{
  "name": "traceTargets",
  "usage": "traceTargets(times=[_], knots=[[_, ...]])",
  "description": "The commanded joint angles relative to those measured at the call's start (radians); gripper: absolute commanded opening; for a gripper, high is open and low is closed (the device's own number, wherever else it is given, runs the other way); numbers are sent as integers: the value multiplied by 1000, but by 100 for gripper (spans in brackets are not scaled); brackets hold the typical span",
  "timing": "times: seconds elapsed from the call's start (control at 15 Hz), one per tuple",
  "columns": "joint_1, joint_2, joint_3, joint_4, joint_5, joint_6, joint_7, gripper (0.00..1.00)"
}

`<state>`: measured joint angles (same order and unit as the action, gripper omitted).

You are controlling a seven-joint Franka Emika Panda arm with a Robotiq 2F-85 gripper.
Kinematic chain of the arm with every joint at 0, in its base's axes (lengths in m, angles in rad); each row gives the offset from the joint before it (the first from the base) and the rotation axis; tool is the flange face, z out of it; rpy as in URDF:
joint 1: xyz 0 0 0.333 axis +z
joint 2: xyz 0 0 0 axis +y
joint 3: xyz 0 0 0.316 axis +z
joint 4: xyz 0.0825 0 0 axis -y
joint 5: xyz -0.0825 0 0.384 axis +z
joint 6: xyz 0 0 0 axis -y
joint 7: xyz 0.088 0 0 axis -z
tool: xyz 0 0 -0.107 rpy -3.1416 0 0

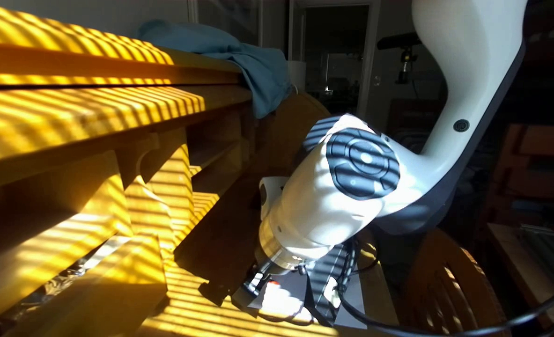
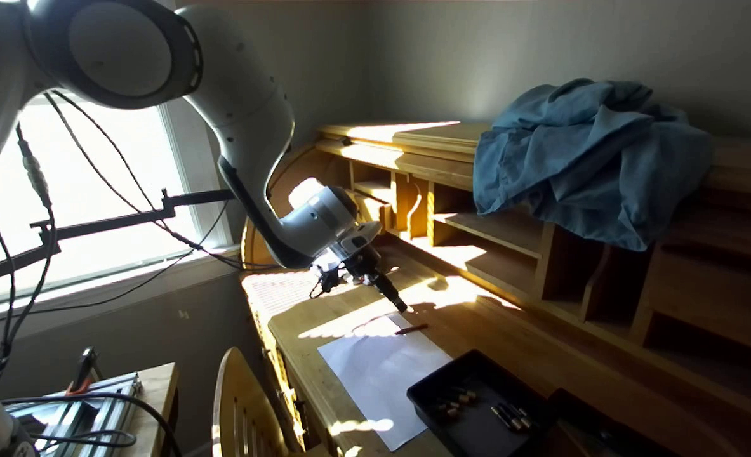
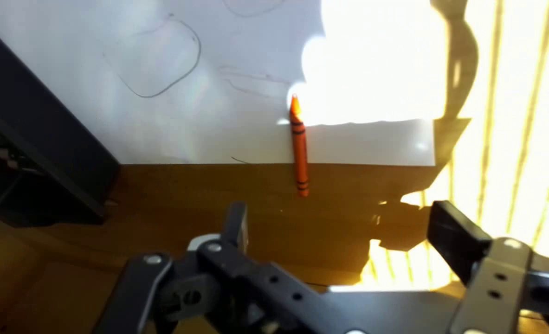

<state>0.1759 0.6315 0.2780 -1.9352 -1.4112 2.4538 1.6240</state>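
Lying ahead of the wide-spread, empty tool [image 3: 340,223], a slim orange black-banded crayon [image 3: 300,150] is seen, long axis and tip aimed away.

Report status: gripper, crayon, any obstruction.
Gripper open, holding nothing. Orange crayon lying partly on paper, partly on desk. No obstruction seen between gripper and crayon; black tray off to one side.
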Motion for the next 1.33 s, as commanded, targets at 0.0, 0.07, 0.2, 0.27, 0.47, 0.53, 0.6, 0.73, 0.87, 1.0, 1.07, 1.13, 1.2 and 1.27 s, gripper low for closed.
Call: traceTargets(times=[0.0, 0.07, 0.2, 0.27, 0.47, 0.53, 0.6, 0.73, 0.87, 1.0, 1.07, 1.13, 1.2, 1.27], knots=[[-40, -153, -1, -166, 183, 75, -160, 100], [-38, -184, -4, -194, 237, 68, -209, 100], [-27, -227, -17, -230, 324, 55, -298, 100], [-18, -250, -22, -247, 362, 45, -337, 100], [1, -314, -41, -290, 439, 28, -433, 100], [1, -336, -47, -307, 447, 55, -456, 100], [7, -356, -51, -321, 459, 58, -472, 100], [11, -389, -58, -345, 474, 83, -495, 100], [11, -426, -64, -378, 489, 122, -493, 100], [9, -453, -69, -406, 508, 172, -502, 100], [11, -463, -72, -415, 519, 178, -507, 100], [11, -475, -73, -427, 532, 195, -518, 100], [12, -483, -77, -435, 536, 205, -523, 100], [-18, -489, -47, -441, 534, 204, -524, 100]])
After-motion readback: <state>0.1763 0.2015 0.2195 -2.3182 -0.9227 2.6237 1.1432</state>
